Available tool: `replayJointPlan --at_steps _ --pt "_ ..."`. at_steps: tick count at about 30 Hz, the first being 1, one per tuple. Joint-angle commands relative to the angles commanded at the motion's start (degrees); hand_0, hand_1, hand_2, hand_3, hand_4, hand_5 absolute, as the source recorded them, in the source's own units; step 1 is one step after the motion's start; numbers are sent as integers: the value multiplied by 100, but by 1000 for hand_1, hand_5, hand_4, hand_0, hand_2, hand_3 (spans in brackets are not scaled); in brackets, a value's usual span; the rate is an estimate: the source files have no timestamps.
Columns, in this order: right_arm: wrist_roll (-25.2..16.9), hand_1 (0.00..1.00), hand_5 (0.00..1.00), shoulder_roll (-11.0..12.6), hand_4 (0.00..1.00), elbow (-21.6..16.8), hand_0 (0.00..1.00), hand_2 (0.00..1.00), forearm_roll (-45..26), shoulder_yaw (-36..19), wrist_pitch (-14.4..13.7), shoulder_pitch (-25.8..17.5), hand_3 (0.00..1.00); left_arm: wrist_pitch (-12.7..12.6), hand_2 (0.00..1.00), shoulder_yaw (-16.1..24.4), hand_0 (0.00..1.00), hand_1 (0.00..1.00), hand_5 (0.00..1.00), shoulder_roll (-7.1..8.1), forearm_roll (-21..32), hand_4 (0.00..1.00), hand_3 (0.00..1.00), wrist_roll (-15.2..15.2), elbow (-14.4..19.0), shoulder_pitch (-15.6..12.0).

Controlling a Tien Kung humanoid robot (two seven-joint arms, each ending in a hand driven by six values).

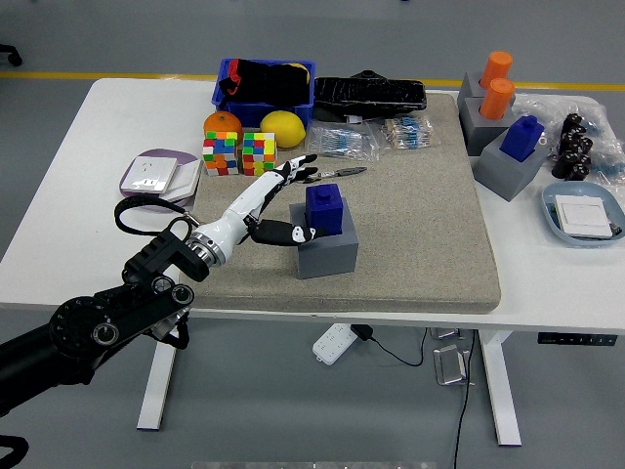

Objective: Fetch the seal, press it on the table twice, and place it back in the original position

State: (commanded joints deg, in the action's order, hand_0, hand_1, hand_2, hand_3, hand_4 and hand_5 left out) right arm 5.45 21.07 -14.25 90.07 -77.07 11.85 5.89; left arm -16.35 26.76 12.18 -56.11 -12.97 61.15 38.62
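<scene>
The seal (326, 208) is a blue block with a small knob on top. It sits upright on a grey base block (327, 249) on the grey mat (410, 254). My left hand (289, 200) reaches in from the lower left and is right beside the seal's left side. Its fingers (298, 166) are spread open above and behind, and the thumb (285, 233) points at the seal's lower left edge. It holds nothing. My right arm is out of view.
Two colour cubes (240, 153), an orange (223, 124) and a lemon (282, 128) lie behind my hand. A blue bin (265, 86) stands at the back. More grey blocks with orange (493, 86) and blue (522, 137) seals stand at right. A white device (159, 174) lies at left.
</scene>
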Motion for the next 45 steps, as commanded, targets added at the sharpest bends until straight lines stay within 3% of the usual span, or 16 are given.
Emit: replayJointPlan --at_steps 6,8,20,21,26,27,38,39,44,45 --pt "0 711 560 -3 769 -4 803 708 -11 19 0 0 666 -53 840 -37 998 884 2 -147 -2 869 978 1 -71 -17" --pt "1 711 560 -1 769 -2 803 708 -7 24 0 4 666 -71 793 -44 998 854 2 -170 -1 863 976 -1 -92 -12" --pt "-2 712 560 4 769 3 803 708 13 3 -9 0 666 -179 759 -116 987 803 2 -274 -30 842 974 24 -208 6" --pt "-2 711 560 2 769 2 803 708 10 6 -8 0 666 -192 717 -118 965 753 2 -283 -49 754 969 34 -226 4" --pt "-1 711 560 -5 769 2 803 708 9 7 -8 -3 666 -235 717 -175 965 753 2 -294 -130 754 969 100 -290 -10" --pt "-1 712 560 -5 769 3 803 707 11 4 -9 -5 666 -238 666 -181 945 672 2 -297 -137 702 959 105 -302 -12" --pt "-11 712 560 -2 770 -4 803 707 6 6 -19 1 666 -395 620 -193 925 613 2 -348 -170 670 944 97 -417 21" --pt "-12 712 560 -1 769 -3 803 707 8 2 -21 1 666 -406 549 -193 905 543 2 -351 -176 624 932 97 -422 24" --pt "-15 712 560 4 769 2 803 707 10 -6 -26 -4 666 -472 549 -190 905 543 2 -370 -170 624 932 63 -452 48" --pt "-15 711 560 4 769 1 803 707 8 -2 -26 -4 666 -471 492 -188 893 514 2 -369 -153 598 923 55 -449 48"
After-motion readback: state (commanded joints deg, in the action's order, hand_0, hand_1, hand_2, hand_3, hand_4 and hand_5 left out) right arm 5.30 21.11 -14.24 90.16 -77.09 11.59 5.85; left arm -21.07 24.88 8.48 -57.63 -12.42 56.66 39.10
